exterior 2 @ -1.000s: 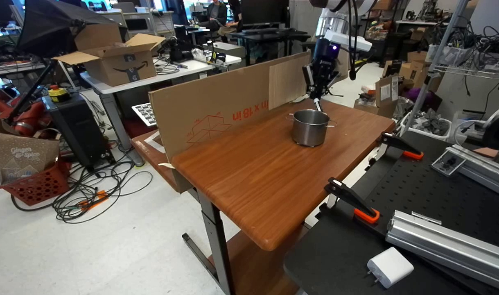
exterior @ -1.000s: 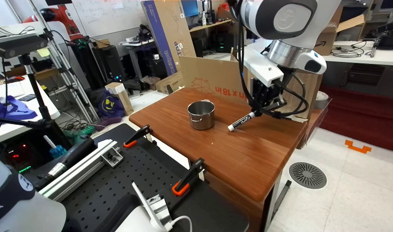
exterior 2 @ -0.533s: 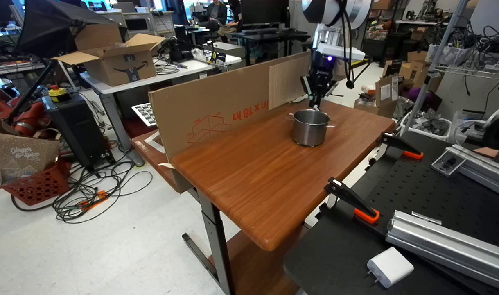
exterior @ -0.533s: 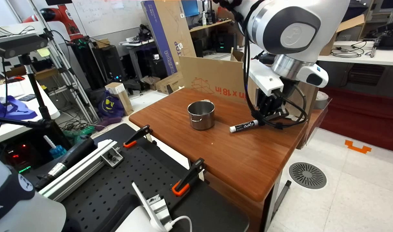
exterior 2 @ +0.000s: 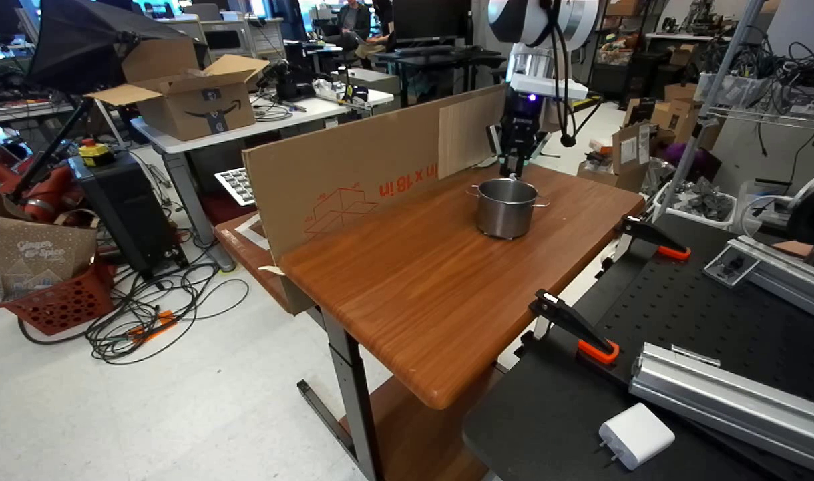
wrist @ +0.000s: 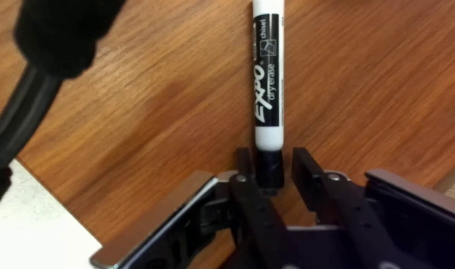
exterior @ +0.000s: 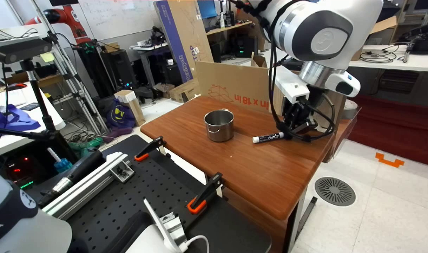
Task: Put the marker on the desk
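The marker (wrist: pixel 268 74) is white with a black label and a black cap end. It lies flat-looking on the reddish-brown wood desk (exterior: pixel 235 168); in an exterior view the marker (exterior: pixel 267 137) points toward the metal cup. Its tip (exterior 2: pixel 513 176) barely shows behind the cup in an exterior view. My gripper (wrist: pixel 271 152) is low over the desk with its fingers on both sides of the marker's black end. A gap shows between the right finger (wrist: pixel 304 166) and the marker, so the jaws stand open around it. In an exterior view cables partly hide the fingers.
A grey metal cup (exterior: pixel 219 125) with handles stands on the desk near the marker's tip. A cardboard panel (exterior 2: pixel 373 174) stands along the desk's edge behind the gripper. Clamps (exterior: pixel 205 193) hold the black perforated bench (exterior: pixel 157 196) side.
The marker was tilted in the gripper with its tip low; it has come down to lie flat. The gripper has lowered, and its fingers have spread from the marker.
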